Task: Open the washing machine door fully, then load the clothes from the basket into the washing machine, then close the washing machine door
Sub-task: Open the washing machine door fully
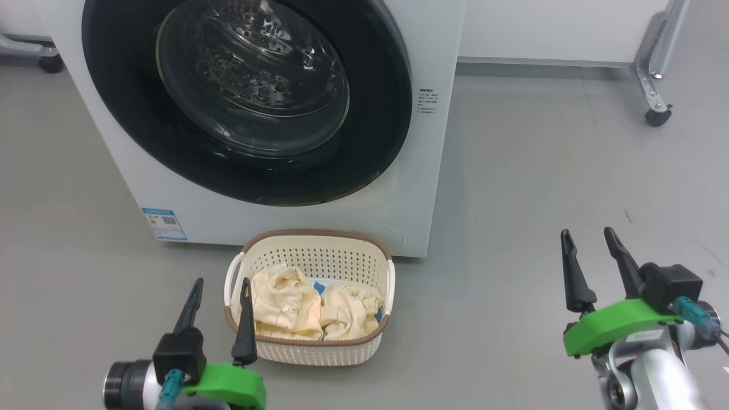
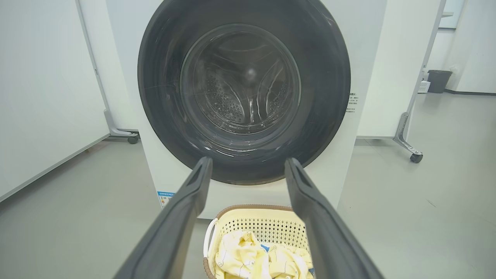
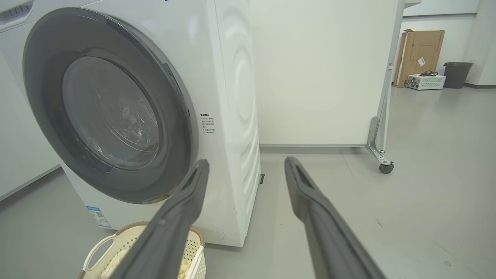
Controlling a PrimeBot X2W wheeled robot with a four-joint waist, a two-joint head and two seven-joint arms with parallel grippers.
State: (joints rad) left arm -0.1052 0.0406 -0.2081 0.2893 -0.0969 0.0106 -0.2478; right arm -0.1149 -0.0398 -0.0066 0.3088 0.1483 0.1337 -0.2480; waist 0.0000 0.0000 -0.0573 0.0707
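The white washing machine stands ahead with its round black-rimmed door shut flat against the front; the steel drum shows through the glass. On the floor before it sits the cream basket holding pale yellow clothes with a bit of blue cloth. My left gripper is open just left of the basket's near corner, empty. Off to the right, my right gripper hangs open over bare floor, empty. The left wrist view faces the door and basket; the right wrist view sees the door obliquely.
Grey floor spreads to the right of the machine. White wheeled partition panels stand behind, one caster at the far right. A cardboard box and a dark bin sit far back.
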